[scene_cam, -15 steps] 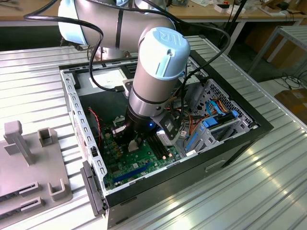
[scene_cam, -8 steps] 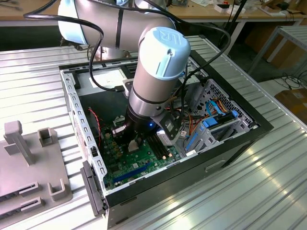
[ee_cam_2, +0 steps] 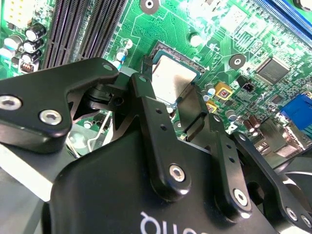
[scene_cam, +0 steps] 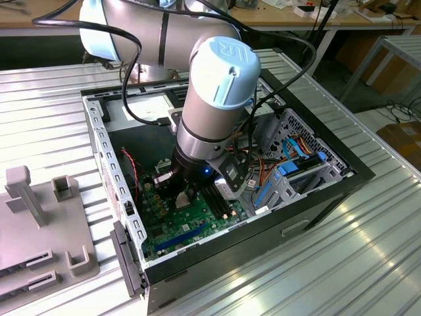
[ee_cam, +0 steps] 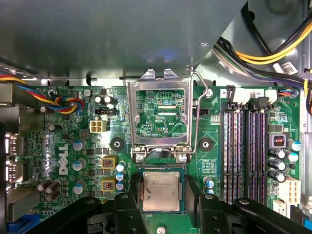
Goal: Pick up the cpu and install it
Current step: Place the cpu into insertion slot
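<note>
1. Cpu (ee_cam: 161,191) lay flat and square in its socket on the green motherboard (ee_cam: 87,146). This was inside the open computer case (scene_cam: 99,138), which stood on the ribbed metal table (scene_cam: 329,263). The rest runs from the exterior view's left to its right.
2. At the exterior view's left, a grey fixture (scene_cam: 39,230) with upright posts stood on the table, outside the case and well apart from the work.
3. In the middle, the arm (scene_cam: 214,92) reached down into the case. The hand (ee_cam_2: 170,83) straddled the cpu, close against two opposite edges. Whether it was clamped on the chip or free of it could not be told.
4. Just beside the cpu, the socket frame (ee_cam: 161,114) stood swung open with its wire lever (ee_cam: 197,122) raised, so nothing was locking the chip down.
5. At the exterior view's right, a drive cage (scene_cam: 289,178) with blue parts and loose cables (scene_cam: 289,141) filled that end of the case.
6. Risks, as I judged them:
   - If the hand rose while clamped on the chip, it would lift the cpu out or drag it across the socket's contacts and bend them.
   - A chip seated slightly askew would be crushed once the frame closed on it.
   - The arm's own cabling could snag on the case wall.
</note>
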Robot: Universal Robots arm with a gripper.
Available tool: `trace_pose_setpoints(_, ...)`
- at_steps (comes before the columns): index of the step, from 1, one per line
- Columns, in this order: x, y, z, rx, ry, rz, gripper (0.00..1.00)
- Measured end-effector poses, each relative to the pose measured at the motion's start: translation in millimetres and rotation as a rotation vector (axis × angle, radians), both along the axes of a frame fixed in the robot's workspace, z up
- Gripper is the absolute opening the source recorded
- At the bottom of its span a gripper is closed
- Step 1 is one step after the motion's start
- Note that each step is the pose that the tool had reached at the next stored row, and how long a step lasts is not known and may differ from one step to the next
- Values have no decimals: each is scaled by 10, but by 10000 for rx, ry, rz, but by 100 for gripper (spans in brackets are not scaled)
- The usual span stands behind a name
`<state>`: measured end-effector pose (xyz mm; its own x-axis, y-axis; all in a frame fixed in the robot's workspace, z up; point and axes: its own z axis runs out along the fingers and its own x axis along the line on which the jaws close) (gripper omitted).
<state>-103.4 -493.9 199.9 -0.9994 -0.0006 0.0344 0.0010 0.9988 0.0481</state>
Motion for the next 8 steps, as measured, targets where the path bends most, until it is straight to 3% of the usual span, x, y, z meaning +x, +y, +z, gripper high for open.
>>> trace_pose_setpoints(8, 2, 0, -10, 3, 0, 1, 46)
